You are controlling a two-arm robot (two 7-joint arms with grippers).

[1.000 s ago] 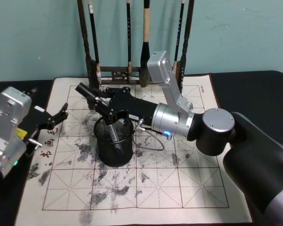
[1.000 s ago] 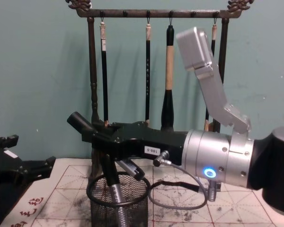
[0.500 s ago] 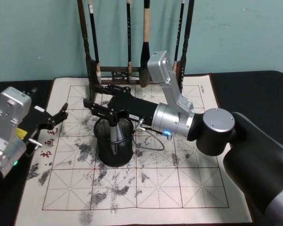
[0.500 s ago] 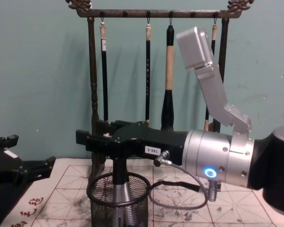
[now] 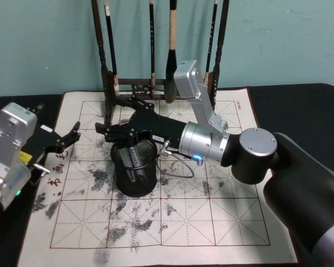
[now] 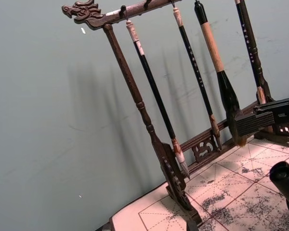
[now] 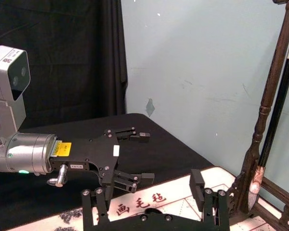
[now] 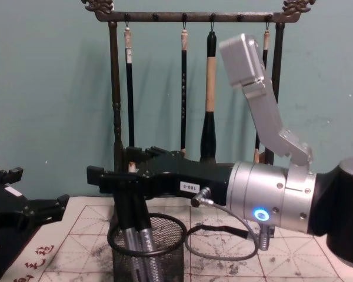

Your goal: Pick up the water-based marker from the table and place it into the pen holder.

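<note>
Right gripper hovering spread wide above the pen holder; marker released inside.

Right arm is reaching across the calligraphy mat, positioning its gripper directly over the rim of the pen holder, with both fingers parted and gripping nothing. Beyond the gripper, the brush rack is standing upright with brushes hanging from it. Directly below the gripper, the water-based marker is resting inside the mesh cup, leaning against its wall. Left gripper is sitting parked off to the side, at the mat's edge, fingers apart and empty. Judged status: pick and placement are complete; only arm withdrawal remains.
</note>
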